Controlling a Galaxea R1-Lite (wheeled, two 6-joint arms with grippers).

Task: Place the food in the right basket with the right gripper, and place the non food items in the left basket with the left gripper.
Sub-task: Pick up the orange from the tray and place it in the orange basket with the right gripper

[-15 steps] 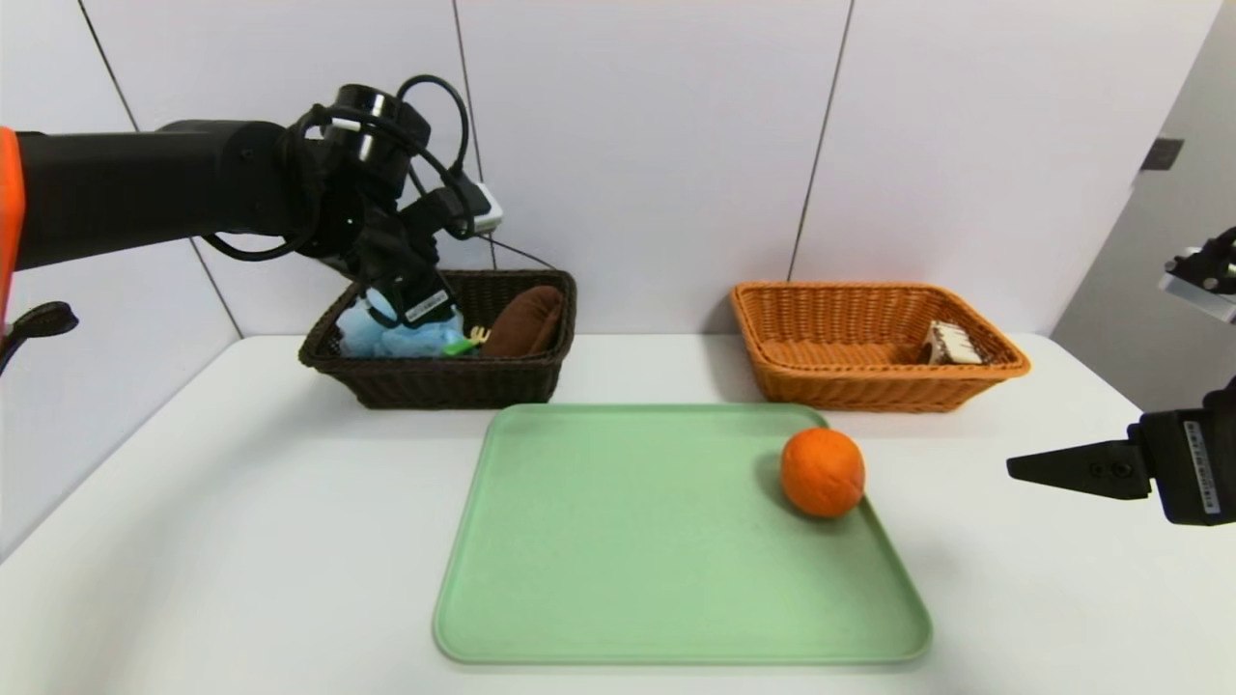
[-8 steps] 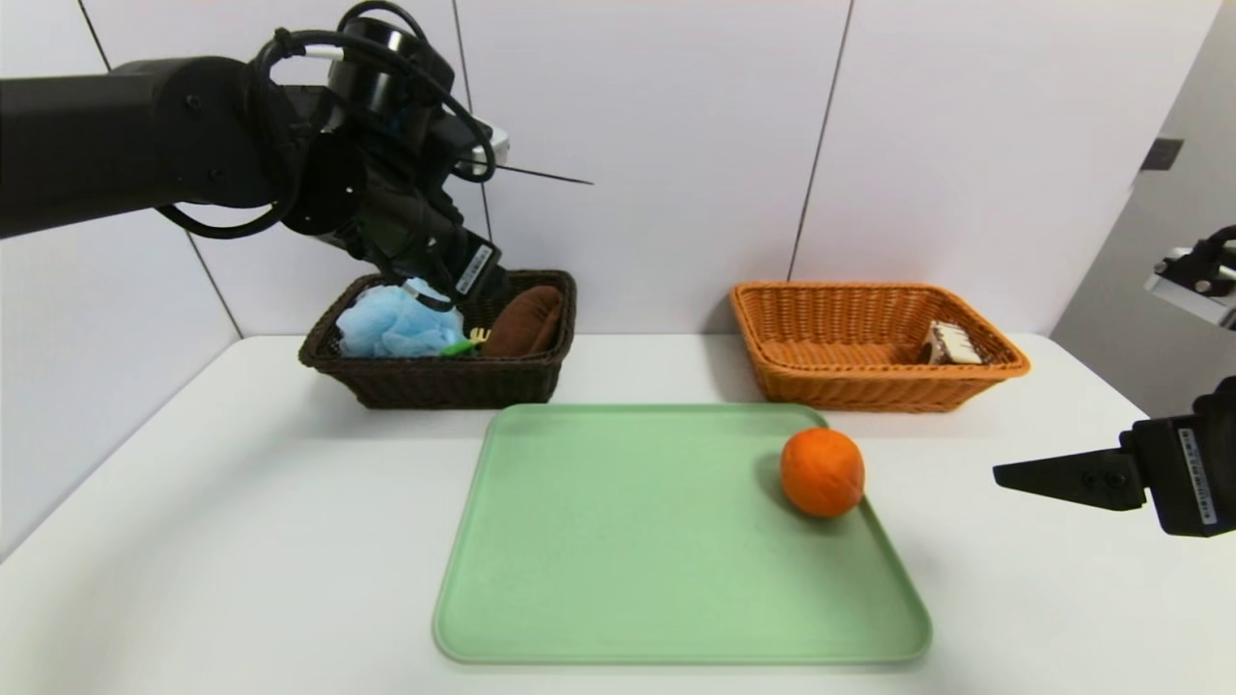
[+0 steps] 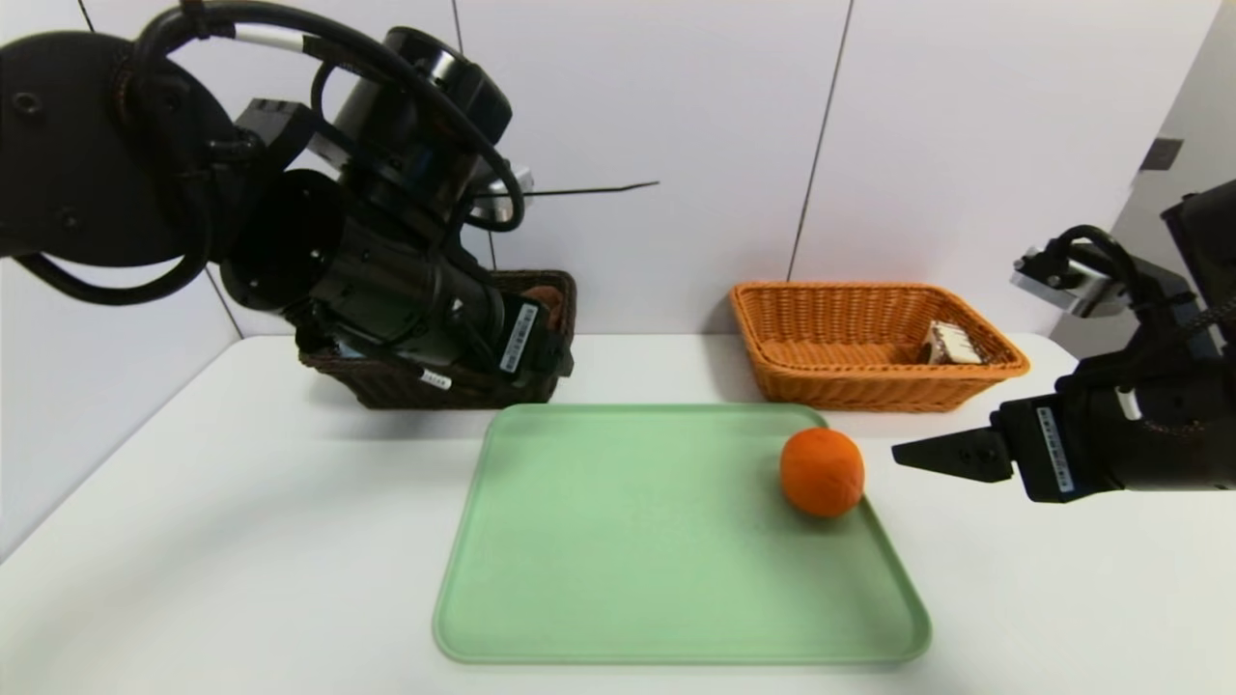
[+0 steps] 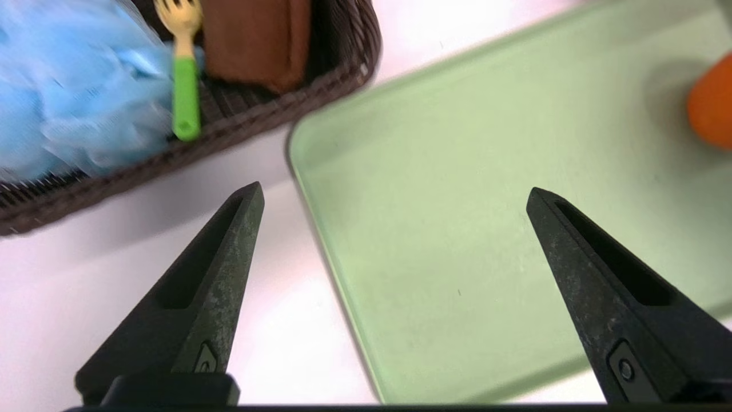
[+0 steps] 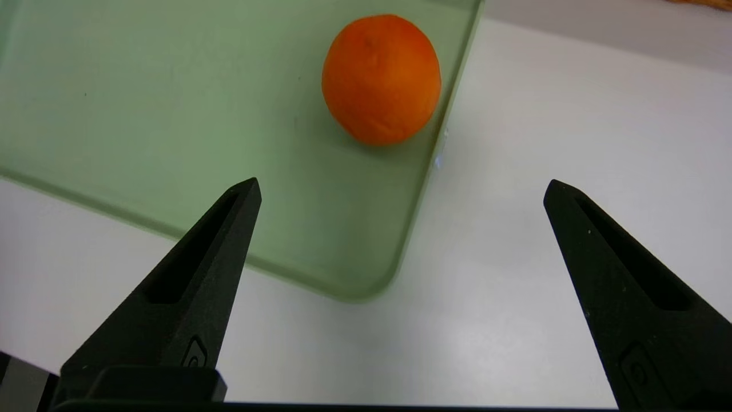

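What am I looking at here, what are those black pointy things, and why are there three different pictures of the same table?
It's a two-armed robot sorting things at a white table. One picture looks down from a camera on its head; the other two come from cameras on its wrists, so the black points are each claw's own two fingers. The left gripper hangs open and empty near the dark brown basket, which holds a blue bath puff, a brown towel and a yellow fork with a green handle. The right gripper is also open and empty, aimed at an orange sitting near the right edge of a green tray. Behind it, an orange-tan basket holds a slice of cake. Nothing is being held.
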